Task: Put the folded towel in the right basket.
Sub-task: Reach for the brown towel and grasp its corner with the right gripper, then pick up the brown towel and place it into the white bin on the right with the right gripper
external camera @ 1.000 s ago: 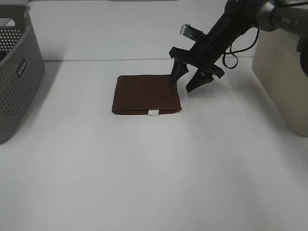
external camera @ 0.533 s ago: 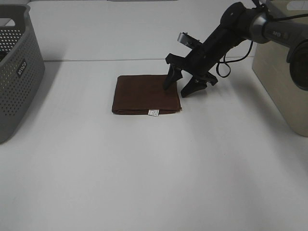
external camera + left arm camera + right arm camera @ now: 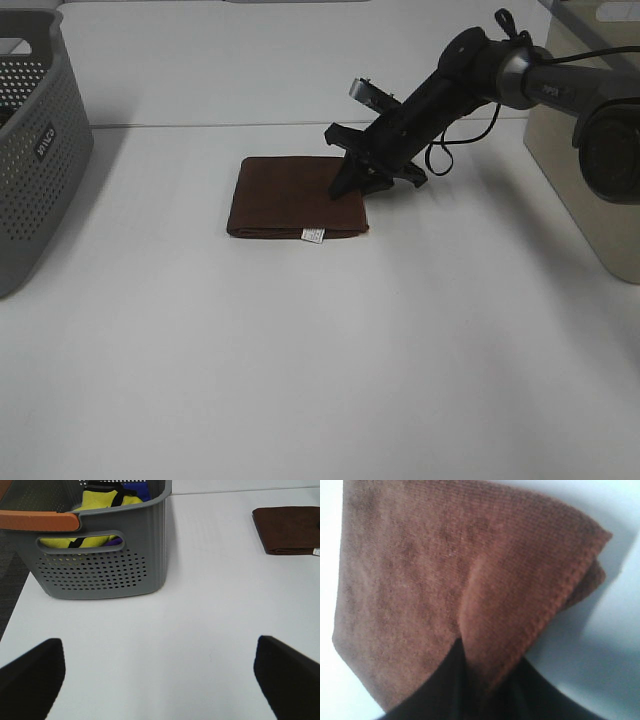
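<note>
The folded brown towel (image 3: 285, 195) lies flat on the white table, left of centre. My right gripper (image 3: 352, 184) is down at its right edge. In the right wrist view the towel (image 3: 445, 570) fills the frame and a ridge of its edge is pinched between the dark fingers (image 3: 437, 695) of the gripper (image 3: 480, 692). The beige right basket (image 3: 590, 160) stands at the table's right edge. My left gripper (image 3: 160, 675) is open and empty over bare table, out of the high view; its view shows the towel (image 3: 290, 530) far off.
A grey perforated basket (image 3: 30, 150) stands at the table's left edge; in the left wrist view (image 3: 100, 565) it holds yellow and blue cloth. A black cable (image 3: 445, 150) hangs from the right arm.
My right gripper moved left and down onto the towel's right edge and its fingers drew together on it. The towel slid slightly to the left.
</note>
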Robot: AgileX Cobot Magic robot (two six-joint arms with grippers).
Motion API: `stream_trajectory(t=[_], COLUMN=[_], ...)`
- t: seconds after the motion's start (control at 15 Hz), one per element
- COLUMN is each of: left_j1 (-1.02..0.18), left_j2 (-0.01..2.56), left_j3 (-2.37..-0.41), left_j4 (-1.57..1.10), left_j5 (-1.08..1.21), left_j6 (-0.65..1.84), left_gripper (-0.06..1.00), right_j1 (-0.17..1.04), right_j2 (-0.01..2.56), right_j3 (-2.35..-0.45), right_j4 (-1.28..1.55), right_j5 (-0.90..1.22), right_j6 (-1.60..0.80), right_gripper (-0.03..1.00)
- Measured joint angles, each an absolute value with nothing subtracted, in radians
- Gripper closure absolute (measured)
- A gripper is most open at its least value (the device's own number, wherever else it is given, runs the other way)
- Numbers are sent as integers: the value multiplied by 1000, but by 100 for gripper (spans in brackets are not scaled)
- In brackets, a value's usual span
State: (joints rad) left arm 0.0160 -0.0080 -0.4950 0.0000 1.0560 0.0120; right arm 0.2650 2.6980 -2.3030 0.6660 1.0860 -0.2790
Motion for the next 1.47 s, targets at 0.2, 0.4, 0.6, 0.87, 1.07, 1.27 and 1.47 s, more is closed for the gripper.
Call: stream_trajectory(t=[0.2,0.4,0.6,0.87,1.07,1.27,1.47], left_j1=[16,16,16,16,16,16,16], left_j2=[-8,-8,-8,-8,-8,-8,-8], left_j3=[-495,-495,-495,-495,-495,-495,-495], left_j4=[0,0,0,0,0,0,0], left_j5=[1056,1056,1056,1056,1056,1056,1056], left_j6=[12,12,12,12,12,12,12], left_gripper=[-3,-3,-3,-3,-3,-3,-3], right_j1=[268,268,268,268,268,224,78], right_j2=[2687,2616,2510,2358,2241,2150,2087], right_j3=[-2303,-2331,-2420,-2504,-2509,-2510,-2496], right_j4=[649,632,622,470,257,146,141], right_j5=[1085,1101,1160,1209,1219,1222,1222], right_j6=[-288,-324,-331,-331,-295,-251,-219], right_gripper=[89,89,89,89,89,89,89])
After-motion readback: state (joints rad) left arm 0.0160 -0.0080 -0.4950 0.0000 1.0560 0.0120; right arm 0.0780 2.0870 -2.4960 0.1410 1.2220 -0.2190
